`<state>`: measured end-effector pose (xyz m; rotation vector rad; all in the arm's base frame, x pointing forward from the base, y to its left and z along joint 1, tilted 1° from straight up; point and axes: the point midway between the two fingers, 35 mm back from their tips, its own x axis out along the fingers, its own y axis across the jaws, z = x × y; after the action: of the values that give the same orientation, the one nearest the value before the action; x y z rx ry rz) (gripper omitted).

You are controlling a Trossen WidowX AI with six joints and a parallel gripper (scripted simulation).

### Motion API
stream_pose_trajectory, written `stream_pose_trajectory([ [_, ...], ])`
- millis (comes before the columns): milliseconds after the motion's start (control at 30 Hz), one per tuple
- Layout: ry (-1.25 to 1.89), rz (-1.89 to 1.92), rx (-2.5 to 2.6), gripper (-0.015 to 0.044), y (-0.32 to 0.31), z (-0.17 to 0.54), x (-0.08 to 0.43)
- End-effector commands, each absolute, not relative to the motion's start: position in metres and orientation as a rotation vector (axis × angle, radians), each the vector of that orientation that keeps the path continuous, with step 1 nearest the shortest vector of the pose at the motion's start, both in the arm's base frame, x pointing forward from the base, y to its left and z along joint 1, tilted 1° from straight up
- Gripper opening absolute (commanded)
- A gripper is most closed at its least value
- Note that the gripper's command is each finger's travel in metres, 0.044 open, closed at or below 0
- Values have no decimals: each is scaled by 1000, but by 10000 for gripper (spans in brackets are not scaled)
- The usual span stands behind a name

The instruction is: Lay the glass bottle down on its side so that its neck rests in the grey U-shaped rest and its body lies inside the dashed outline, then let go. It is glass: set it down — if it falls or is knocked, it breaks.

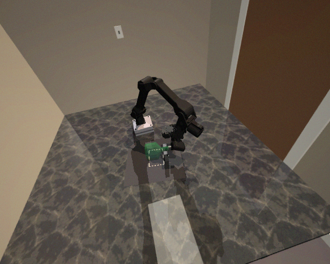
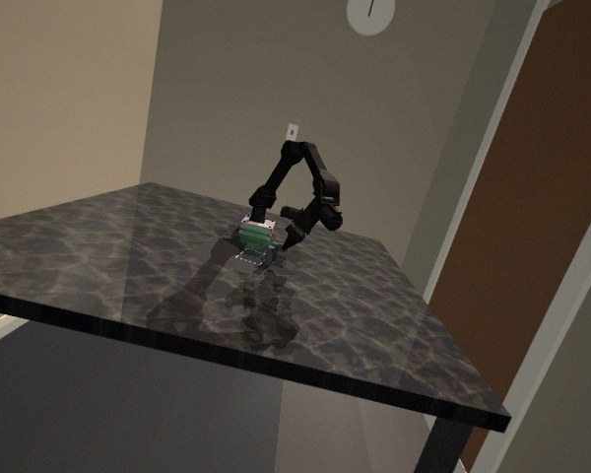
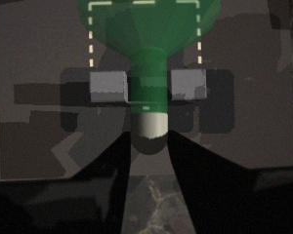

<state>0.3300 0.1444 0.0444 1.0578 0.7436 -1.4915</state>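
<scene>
The green glass bottle is on its side, neck toward my gripper. The gripper is shut on the pale and dark end of its neck. In the wrist view the neck lines up between the two upright blocks of the grey rest. The bottle's body is centred sideways over the dashed outline and reaches wider than it. In the exterior view the body appears above the outline; the exact gap under bottle and neck cannot be told.
A dark mat lies under the rest and the outline. The arm's white base stands close behind the bottle. A bright light patch falls on the table in front of the mat.
</scene>
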Motion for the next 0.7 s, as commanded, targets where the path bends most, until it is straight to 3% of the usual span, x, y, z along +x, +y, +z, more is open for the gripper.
stream_pose_trajectory([
  [0,743,-1495,1052,102,141,42,329],
  [667,746,-1477,1079,102,140,39,329],
])
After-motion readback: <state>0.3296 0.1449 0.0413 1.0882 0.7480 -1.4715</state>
